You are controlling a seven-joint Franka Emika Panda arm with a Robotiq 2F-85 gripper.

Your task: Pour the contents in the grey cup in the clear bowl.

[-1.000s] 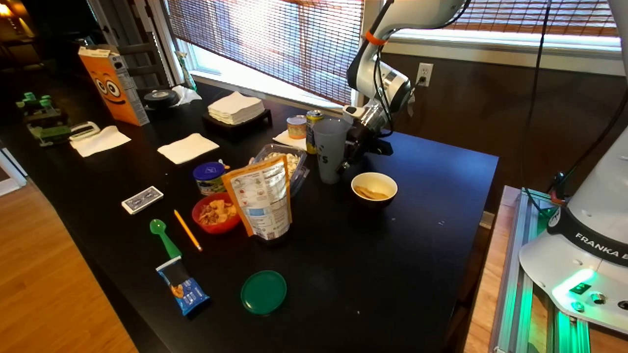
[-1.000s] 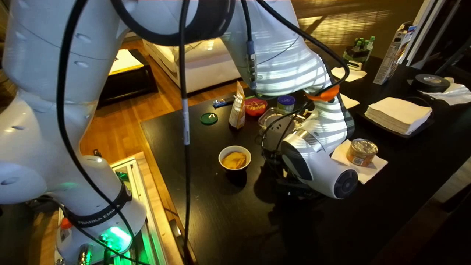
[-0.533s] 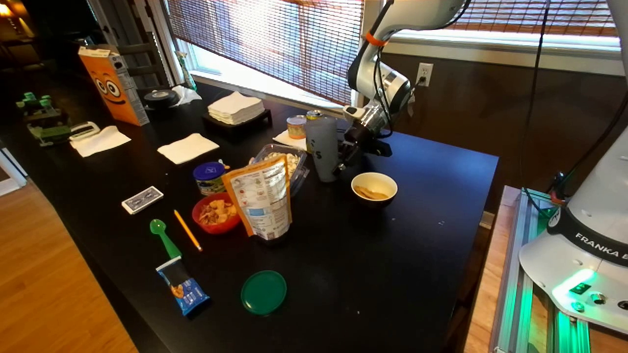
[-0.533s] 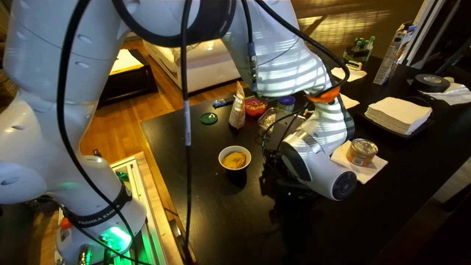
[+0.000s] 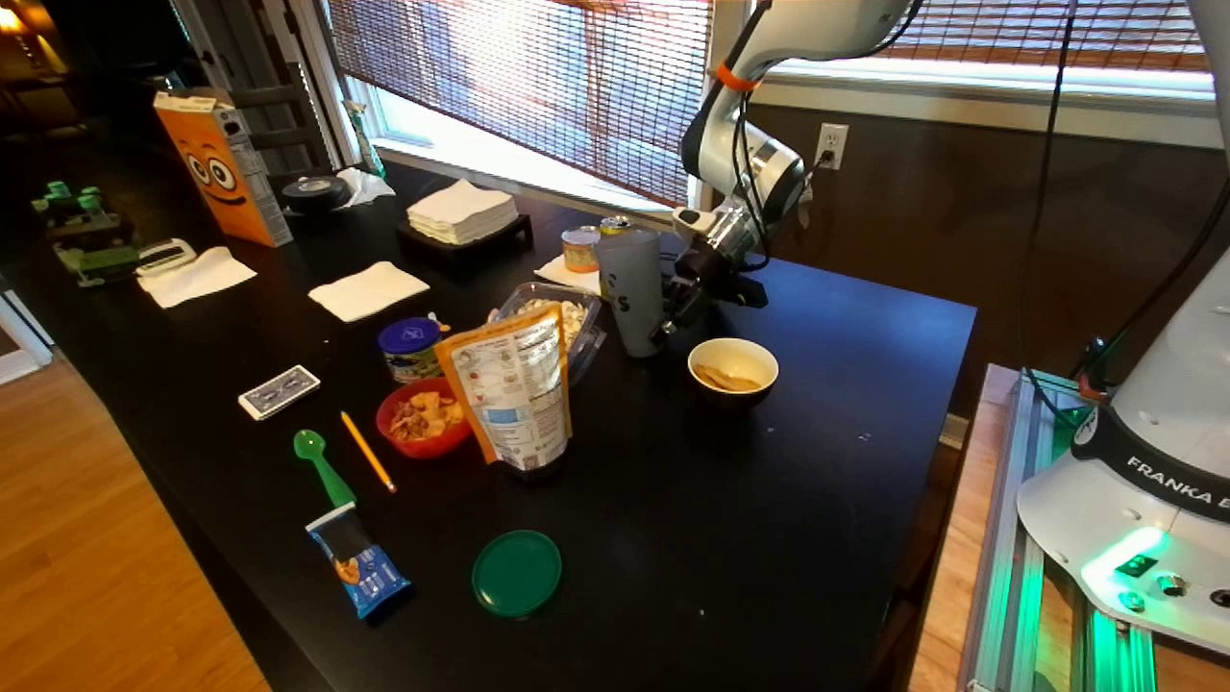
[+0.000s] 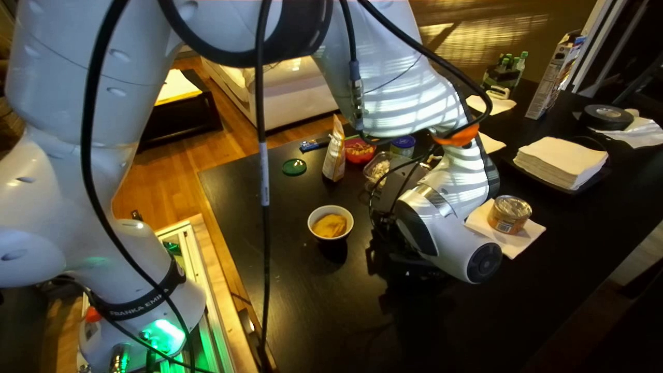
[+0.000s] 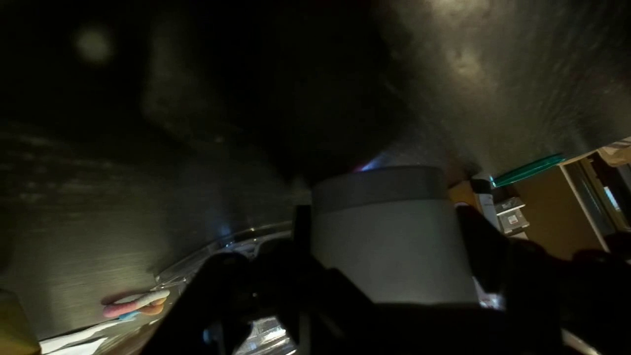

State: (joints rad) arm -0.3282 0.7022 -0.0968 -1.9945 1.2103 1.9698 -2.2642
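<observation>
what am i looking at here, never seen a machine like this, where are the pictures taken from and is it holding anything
It's a robot arm reaching over a dark table. Two angles are filmed from outside the robot; the murky close-up is filmed from its own wrist. There, the pincer holds a grey cup, gripped from both sides. On the table, among other things, are a small cream-lined bowl, a red bowl, a standing pouch, a pencil and a green spoon.
</observation>
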